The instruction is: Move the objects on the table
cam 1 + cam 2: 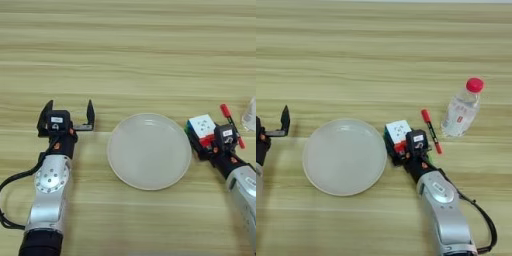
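Left eye view: a wooden table [130, 50] fills the frame. A round white plate [149, 151] sits in the middle. To its left, the left gripper [69, 116] rests with its two black fingers spread wide apart, holding nothing. To the plate's right, the right gripper [204, 136] clasps a puzzle cube [201, 127], just beside a red marker pen [231, 124]

Right eye view: the cube sits just right of the plate's rim. A clear bottle [461, 111] with a red cap lies right of the pen, apart from it
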Controlling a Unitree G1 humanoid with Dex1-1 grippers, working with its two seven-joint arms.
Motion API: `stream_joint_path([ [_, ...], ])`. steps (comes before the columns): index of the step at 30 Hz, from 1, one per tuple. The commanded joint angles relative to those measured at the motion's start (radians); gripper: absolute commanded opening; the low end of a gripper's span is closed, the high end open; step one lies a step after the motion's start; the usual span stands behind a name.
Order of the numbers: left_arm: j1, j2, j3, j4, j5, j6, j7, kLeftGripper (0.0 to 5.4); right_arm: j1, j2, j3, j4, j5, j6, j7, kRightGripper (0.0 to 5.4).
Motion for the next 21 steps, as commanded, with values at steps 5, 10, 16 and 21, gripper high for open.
stream_joint_path([
  [5, 0.006, 0.002, 0.001, -0.007, 0.013, 0.013, 0.003, 5.4, -0.018, -0.005, -0.014, -0.085, -0.001, 0.005, -0.013, 3.32],
  [10, 0.007, 0.002, 0.001, -0.009, 0.013, 0.013, 0.003, 5.4, -0.013, -0.004, -0.009, -0.13, 0.0, 0.016, -0.016, 3.32],
  [16, 0.006, 0.001, 0.001, -0.008, 0.013, 0.014, 0.004, 5.4, 0.006, 0.003, 0.035, -0.197, 0.001, 0.037, -0.004, 3.32],
  [21, 0.004, 0.0, 0.0, -0.004, 0.014, 0.013, 0.005, 5.4, 0.019, 0.009, 0.092, -0.212, 0.012, 0.052, 0.025, 3.32],
])
